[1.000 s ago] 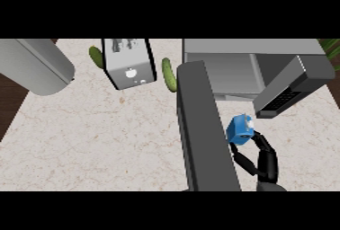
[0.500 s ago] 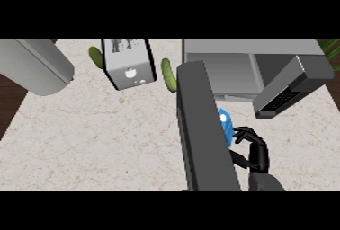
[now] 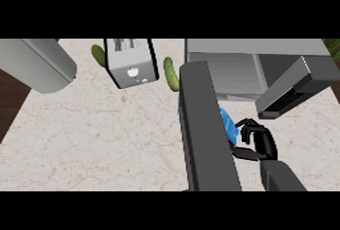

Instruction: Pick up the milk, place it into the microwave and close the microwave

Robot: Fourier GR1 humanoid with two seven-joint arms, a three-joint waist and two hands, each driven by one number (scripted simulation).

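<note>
The right hand (image 3: 260, 143) came in from the lower edge at the right, its black fingers curled but empty just right of the blue milk carton (image 3: 228, 126). The carton was on the counter (image 3: 100, 134), pressed close against the right face of the long dark microwave door (image 3: 203, 134), which hid its left side. The door stood open and ran as a narrow slab from the microwave (image 3: 225, 72) at the top down to the lower edge, splitting the counter in two. Right of it only a narrow lane was left, closed at the top right by a dark block with a slotted face (image 3: 292, 92) that hung just above the hand. Left of the door the pale counter lay wide and bare as far as its left edge. Along the top edge stood a toaster (image 3: 133, 63) with a green vegetable (image 3: 171, 74) just beside it, and a big grey cylinder (image 3: 36, 63) at the top-left corner
</note>
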